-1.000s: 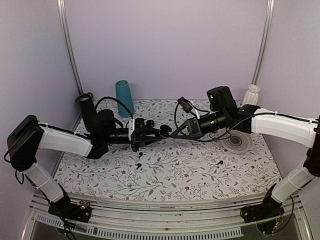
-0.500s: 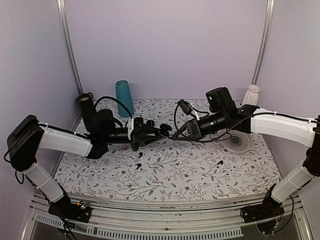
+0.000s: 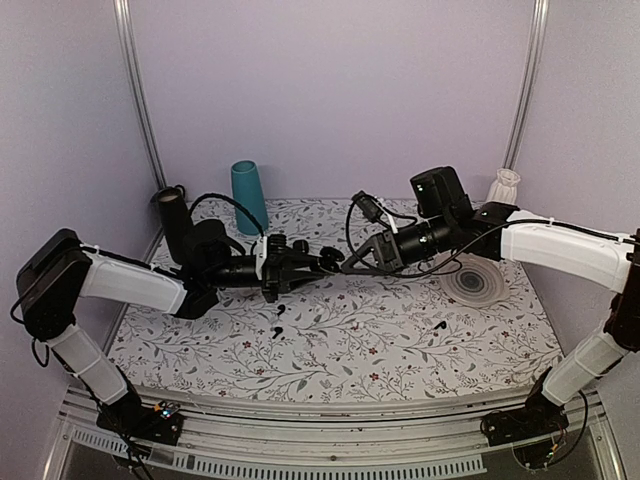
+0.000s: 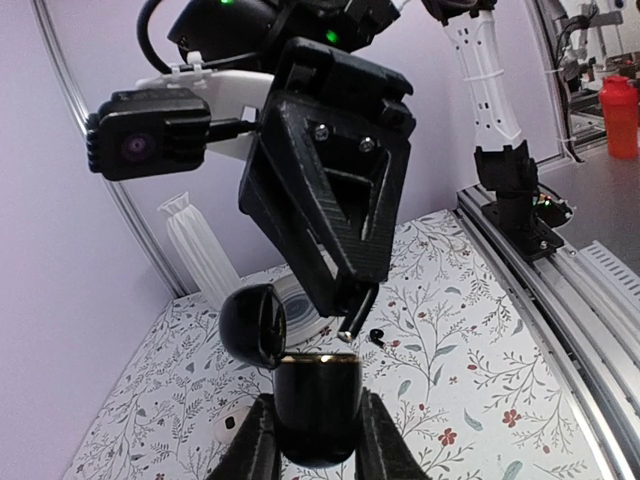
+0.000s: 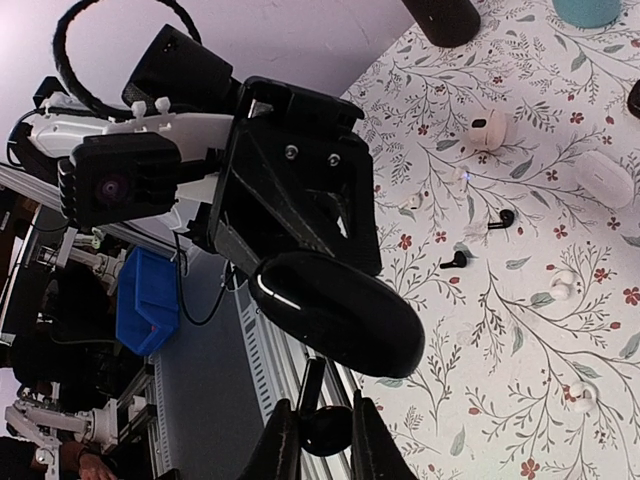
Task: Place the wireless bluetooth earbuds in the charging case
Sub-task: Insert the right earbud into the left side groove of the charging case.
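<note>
The charging case [image 4: 318, 395], lid open, hangs above the middle of the table [image 3: 350, 352], clamped by the left gripper [image 4: 316, 452]. The right gripper [image 5: 312, 440] pinches one earbud [image 5: 326, 428] just beside the case's mouth. None looks seated, and other earbuds [image 3: 277, 331] lie loose below.

text: none readable | top view: no lettering legible anywhere | wrist views: red bottle [image 4: 621, 115] and blue bin [image 5: 147, 302] too small and blurred to show any label | numbers, signs: none legible
</note>
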You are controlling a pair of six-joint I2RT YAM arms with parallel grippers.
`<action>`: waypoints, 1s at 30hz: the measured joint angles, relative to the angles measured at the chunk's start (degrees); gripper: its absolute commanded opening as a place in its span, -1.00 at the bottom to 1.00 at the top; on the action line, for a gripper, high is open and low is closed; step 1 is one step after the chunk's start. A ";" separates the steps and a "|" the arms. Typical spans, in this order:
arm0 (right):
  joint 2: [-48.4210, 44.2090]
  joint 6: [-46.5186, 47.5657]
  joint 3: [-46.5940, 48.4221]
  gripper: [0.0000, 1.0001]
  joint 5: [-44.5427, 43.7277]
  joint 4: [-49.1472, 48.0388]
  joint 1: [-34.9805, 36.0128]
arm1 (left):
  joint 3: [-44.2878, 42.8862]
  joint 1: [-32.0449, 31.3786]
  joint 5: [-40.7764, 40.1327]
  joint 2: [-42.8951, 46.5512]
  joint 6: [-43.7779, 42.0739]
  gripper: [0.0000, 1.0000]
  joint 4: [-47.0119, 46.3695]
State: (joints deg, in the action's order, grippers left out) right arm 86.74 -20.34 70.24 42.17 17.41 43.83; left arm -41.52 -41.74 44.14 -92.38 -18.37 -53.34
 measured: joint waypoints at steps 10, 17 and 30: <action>0.66 0.00 0.63 -0.91 0.46 1.38 0.00 | 0.00 -0.02 0.07 -0.66 0.66 -1.00 -0.68; 0.70 -0.02 0.63 -0.91 1.05 1.60 0.00 | 0.00 -0.02 0.37 -0.72 1.05 -1.00 -1.05; 2.25 -1.44 2.60 -0.91 2.69 1.86 0.00 | 0.00 -0.24 0.44 -1.09 0.35 -1.00 -0.63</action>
State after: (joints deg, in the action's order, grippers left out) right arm 88.99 -21.78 72.84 44.86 19.27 43.83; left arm -41.52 -41.98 44.58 -93.47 -18.02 -53.98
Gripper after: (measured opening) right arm 0.139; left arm 0.214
